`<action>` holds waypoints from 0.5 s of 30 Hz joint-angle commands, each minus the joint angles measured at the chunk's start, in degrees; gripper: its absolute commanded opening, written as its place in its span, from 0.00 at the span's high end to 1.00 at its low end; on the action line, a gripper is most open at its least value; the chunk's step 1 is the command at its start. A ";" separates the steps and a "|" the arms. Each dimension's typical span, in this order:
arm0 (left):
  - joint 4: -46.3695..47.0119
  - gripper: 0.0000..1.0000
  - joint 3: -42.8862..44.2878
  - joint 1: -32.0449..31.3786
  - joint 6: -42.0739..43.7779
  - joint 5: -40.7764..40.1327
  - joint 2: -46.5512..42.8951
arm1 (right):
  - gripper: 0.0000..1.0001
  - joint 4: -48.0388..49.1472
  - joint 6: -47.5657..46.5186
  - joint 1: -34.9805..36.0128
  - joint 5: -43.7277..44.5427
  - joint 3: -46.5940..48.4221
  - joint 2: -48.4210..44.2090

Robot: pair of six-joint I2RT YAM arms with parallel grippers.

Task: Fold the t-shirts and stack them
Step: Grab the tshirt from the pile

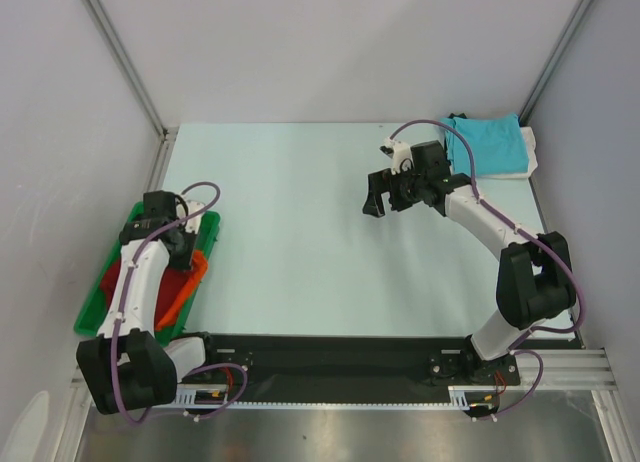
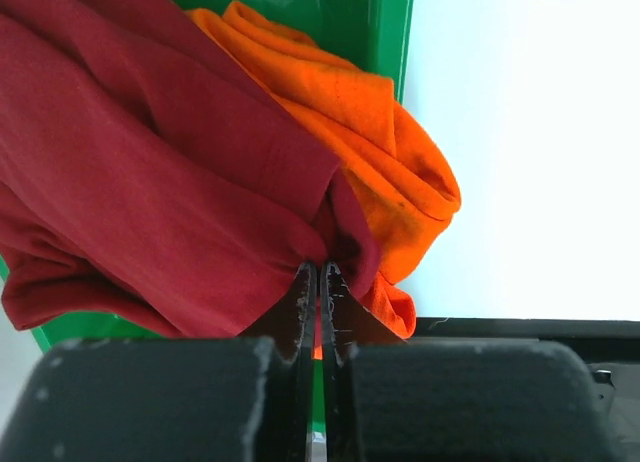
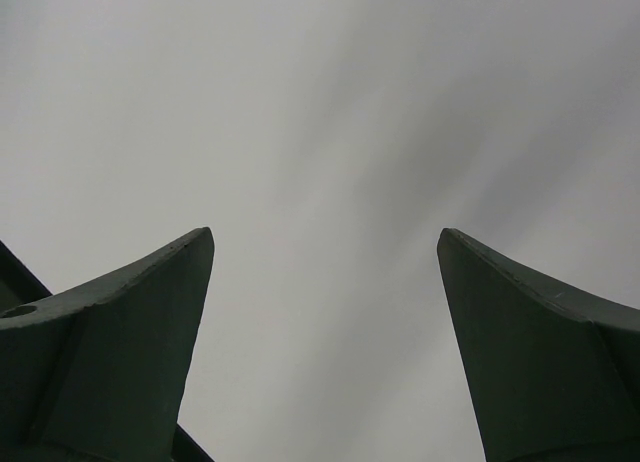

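The dark red t-shirt (image 2: 150,182) lies crumpled in the green tray (image 2: 380,22), with the bright orange t-shirt (image 2: 395,172) bunched beside and under it. In the top view both the dark red t-shirt (image 1: 113,280) and the orange t-shirt (image 1: 193,278) show at the left. My left gripper (image 2: 318,269) is shut, pinching a fold of the dark red t-shirt; from above the left gripper (image 1: 180,256) is over the tray. The turquoise t-shirt (image 1: 490,144) lies folded at the far right corner. My right gripper (image 1: 384,194) is open and empty, raised above the table; in its wrist view the right gripper (image 3: 325,244) faces only bare table top.
The green tray (image 1: 88,318) sits at the table's left edge, next to the left arm's base. A white cloth or sheet (image 1: 532,154) lies under the turquoise t-shirt. Grey walls and metal frame posts enclose the table. A black base rail (image 1: 330,357) runs along the near edge.
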 commanded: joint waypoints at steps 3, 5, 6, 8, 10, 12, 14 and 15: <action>-1.13 0.99 2.96 0.70 0.12 1.49 -2.78 | 0.00 2.21 -0.92 -0.02 -0.08 2.00 -0.51; -2.18 1.00 5.94 0.70 0.47 3.17 -3.49 | 0.00 2.12 -1.62 -0.11 1.67 2.35 -0.51; -2.63 1.00 7.09 0.70 0.48 3.87 -4.10 | 0.00 2.30 -1.97 -0.19 2.55 2.97 -0.51; -3.50 1.00 11.21 0.61 0.82 6.77 -4.55 | 0.00 1.86 -2.23 -0.46 4.40 3.93 -0.33; -4.21 1.00 15.85 0.09 0.83 9.23 -4.72 | 0.01 1.25 -2.32 -0.81 4.32 5.34 -0.16; -4.74 1.00 19.30 -0.62 0.48 11.33 -4.03 | 0.00 2.20 -1.80 -1.07 4.84 5.34 -0.51; -5.18 1.00 24.83 -1.76 -0.05 13.10 -3.15 | 0.01 2.82 -2.41 -0.99 3.88 5.43 -0.60; -5.27 1.00 26.77 -2.46 -0.05 13.89 -1.92 | 0.00 3.26 -2.32 -1.07 4.05 5.35 -0.77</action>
